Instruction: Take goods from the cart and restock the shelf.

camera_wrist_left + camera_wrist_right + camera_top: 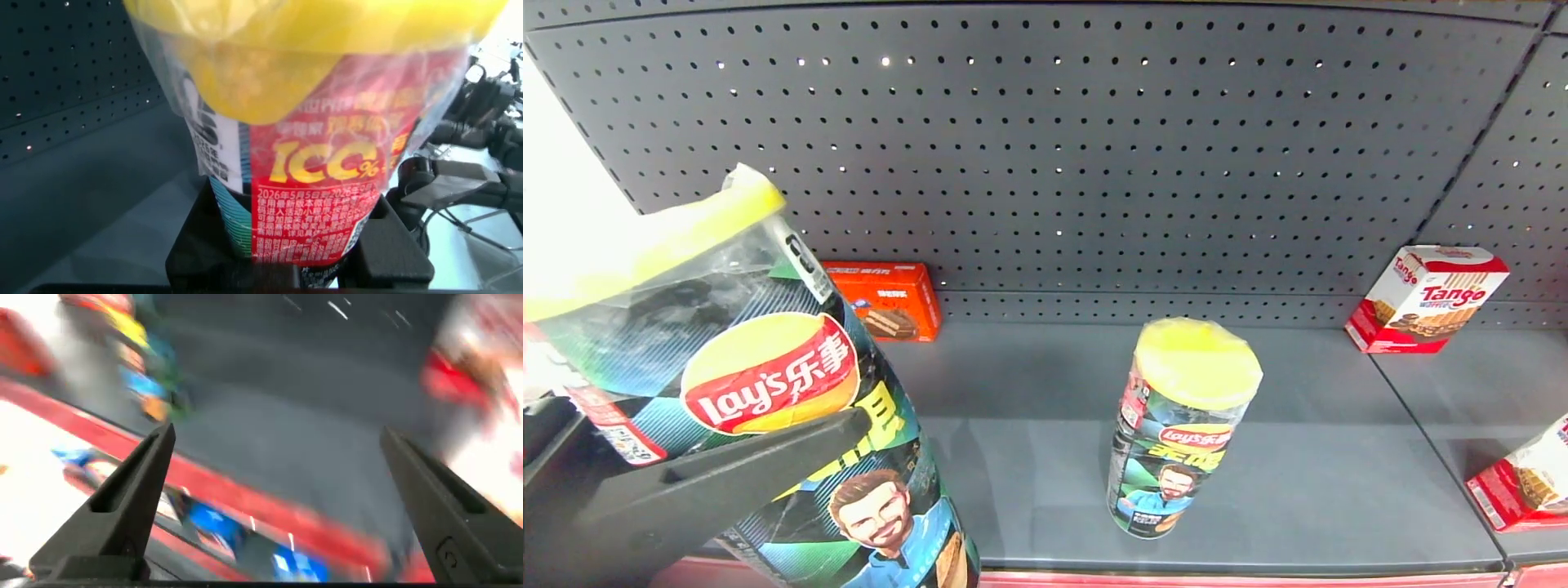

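Note:
My left gripper is shut on a chips can with a yellow lid, held tilted at the lower left, in front of the shelf's front edge. In the left wrist view the same can sits between the gripper's dark fingers. A second chips can stands upright near the middle of the grey shelf board. My right gripper is open with nothing between its fingers, facing the shelf's red front strip. A blurred chips can lies beyond it.
An orange biscuit box stands at the back left against the pegboard wall. A red and white wafer box sits at the back right, and another at the right edge. Bare board lies between the standing can and the boxes.

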Robot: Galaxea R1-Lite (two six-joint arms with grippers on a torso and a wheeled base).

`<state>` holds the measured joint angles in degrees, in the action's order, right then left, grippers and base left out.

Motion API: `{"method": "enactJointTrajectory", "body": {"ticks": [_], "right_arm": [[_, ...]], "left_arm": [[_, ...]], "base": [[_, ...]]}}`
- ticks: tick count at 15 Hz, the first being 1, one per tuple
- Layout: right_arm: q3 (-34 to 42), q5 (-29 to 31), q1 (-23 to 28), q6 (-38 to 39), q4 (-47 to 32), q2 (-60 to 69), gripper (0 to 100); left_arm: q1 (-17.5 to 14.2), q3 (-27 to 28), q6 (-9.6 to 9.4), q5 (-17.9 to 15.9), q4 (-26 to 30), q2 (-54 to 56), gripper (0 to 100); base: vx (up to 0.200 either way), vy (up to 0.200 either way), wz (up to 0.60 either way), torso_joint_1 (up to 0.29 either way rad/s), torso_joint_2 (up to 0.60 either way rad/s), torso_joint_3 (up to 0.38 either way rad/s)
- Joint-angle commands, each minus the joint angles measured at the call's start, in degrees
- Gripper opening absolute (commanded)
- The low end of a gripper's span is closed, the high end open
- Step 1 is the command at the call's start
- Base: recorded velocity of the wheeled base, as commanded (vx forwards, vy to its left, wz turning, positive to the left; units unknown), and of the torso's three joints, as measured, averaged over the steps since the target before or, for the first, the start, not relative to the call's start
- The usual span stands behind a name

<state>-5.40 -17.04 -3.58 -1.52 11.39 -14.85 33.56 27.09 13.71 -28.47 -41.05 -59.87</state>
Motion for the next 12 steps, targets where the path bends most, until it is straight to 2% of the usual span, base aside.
{"method": "enactJointTrajectory", "body": {"ticks": [1,3,6,8,10,12], "right_arm": [[4.2,7.7,2.9,1.5,-5.0,11.9,100],[5.4,13.8,3.5,2.4,-8.0,14.5,100],[5.2,15.7,3.5,2.6,-8.5,14.5,100],[5.1,16.4,3.5,-0.5,-8.7,14.5,100],[5.0,22.3,3.5,0.5,-8.7,14.5,100],[4.7,23.6,3.5,2.0,-9.7,14.5,100]], "left_arm": [[0.2,0.2,0.08,0.0,0.0,0.0,0],[0.3,0.5,0.08,-0.1,0.1,-0.2,0],[0.8,0.6,0.00,-0.2,-0.1,-0.7,0],[0.4,1.3,0.08,-0.2,0.4,-1.0,0],[0.1,1.8,0.08,-0.1,0.4,-2.4,0],[-0.2,2.1,0.08,0.0,0.4,-4.2,0]], "base": [[0.000,0.000,0.00,0.000,0.00,0.000],[0.000,0.000,0.00,0.000,0.00,0.000],[0.000,0.000,0.00,0.000,0.00,0.000],[0.000,0.000,0.00,0.000,0.00,0.000],[0.000,0.000,0.00,0.000,0.00,0.000],[0.000,0.000,0.00,0.000,0.00,0.000]]}}
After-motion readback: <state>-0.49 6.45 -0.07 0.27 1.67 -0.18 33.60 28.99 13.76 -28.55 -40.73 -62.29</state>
